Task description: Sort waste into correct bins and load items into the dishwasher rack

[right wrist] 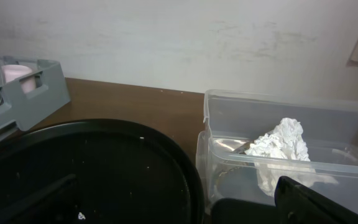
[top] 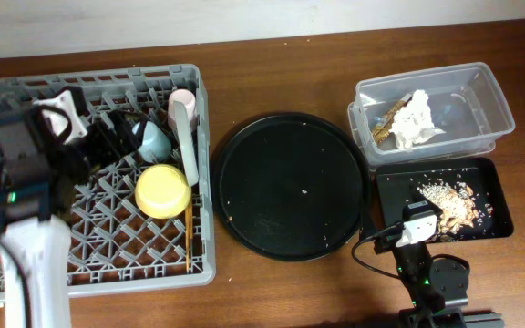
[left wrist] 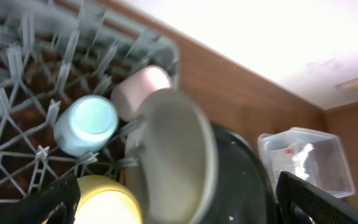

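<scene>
The grey dishwasher rack (top: pixel 25 273) fills the left. In it are a pink cup (top: pixel 181 103), a blue cup (top: pixel 154 142), a yellow bowl (top: pixel 162 189) and a pale plate (top: pixel 188 146) standing on edge. In the left wrist view they show as pink cup (left wrist: pixel 140 91), blue cup (left wrist: pixel 87 123), bowl (left wrist: pixel 107 202) and plate (left wrist: pixel 179 155). My left gripper (top: pixel 117 137) (left wrist: pixel 179 208) hovers over the rack, open and empty. My right gripper (top: pixel 416 230) (right wrist: pixel 179 205) is open and empty, low by the front edge. I cannot make out the chopsticks.
The clear tub (top: pixel 486 91) (right wrist: pixel 229 106) holds the white napkin (top: pixel 417 118) (right wrist: pixel 281 146) and the brown wrapper (top: pixel 386 123). The shallow black tray (top: pixel 495 178) holds beige scraps (top: pixel 449 200). A large round black tray (top: pixel 290 187) (right wrist: pixel 104 162) lies between the rack and the bins.
</scene>
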Controlling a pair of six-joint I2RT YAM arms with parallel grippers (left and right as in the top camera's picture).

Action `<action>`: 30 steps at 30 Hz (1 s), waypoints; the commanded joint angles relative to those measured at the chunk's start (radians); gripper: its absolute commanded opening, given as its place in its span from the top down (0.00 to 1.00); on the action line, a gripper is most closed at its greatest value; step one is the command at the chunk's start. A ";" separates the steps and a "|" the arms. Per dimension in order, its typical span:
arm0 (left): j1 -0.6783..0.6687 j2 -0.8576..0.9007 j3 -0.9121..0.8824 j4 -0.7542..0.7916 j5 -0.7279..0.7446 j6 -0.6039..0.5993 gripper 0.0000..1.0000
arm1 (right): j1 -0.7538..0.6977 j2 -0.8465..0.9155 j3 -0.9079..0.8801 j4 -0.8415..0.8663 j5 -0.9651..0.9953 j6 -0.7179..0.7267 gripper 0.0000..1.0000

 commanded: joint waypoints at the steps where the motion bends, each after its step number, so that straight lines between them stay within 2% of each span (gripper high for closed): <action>1: -0.004 -0.237 -0.074 0.004 -0.056 0.009 0.01 | -0.005 -0.008 -0.005 -0.007 0.016 0.008 0.01; 9: -0.005 -0.786 -0.570 0.012 -0.132 0.008 0.01 | -0.005 -0.008 -0.005 -0.007 0.016 0.008 0.01; 11: -0.018 -0.878 -0.670 0.089 -0.138 0.008 0.01 | -0.005 -0.008 -0.005 -0.007 0.016 0.008 0.01; 12: -0.045 -0.924 -0.721 0.187 -0.164 0.008 0.01 | -0.005 -0.008 -0.005 -0.007 0.016 0.008 0.01; 14: -0.092 -0.974 -0.771 0.344 -0.231 0.008 0.01 | -0.005 -0.008 -0.005 -0.007 0.016 0.008 0.01; 16: -0.151 -1.024 -0.822 0.567 -0.343 0.009 0.01 | -0.005 -0.008 -0.005 -0.007 0.016 0.008 0.01; 19: -0.194 -1.070 -0.874 0.787 -0.426 0.009 0.01 | -0.005 -0.008 -0.005 -0.007 0.016 0.008 0.01; 30: -0.201 -1.293 -1.166 0.873 -0.465 0.008 0.01 | -0.005 -0.008 -0.005 -0.007 0.016 0.008 0.01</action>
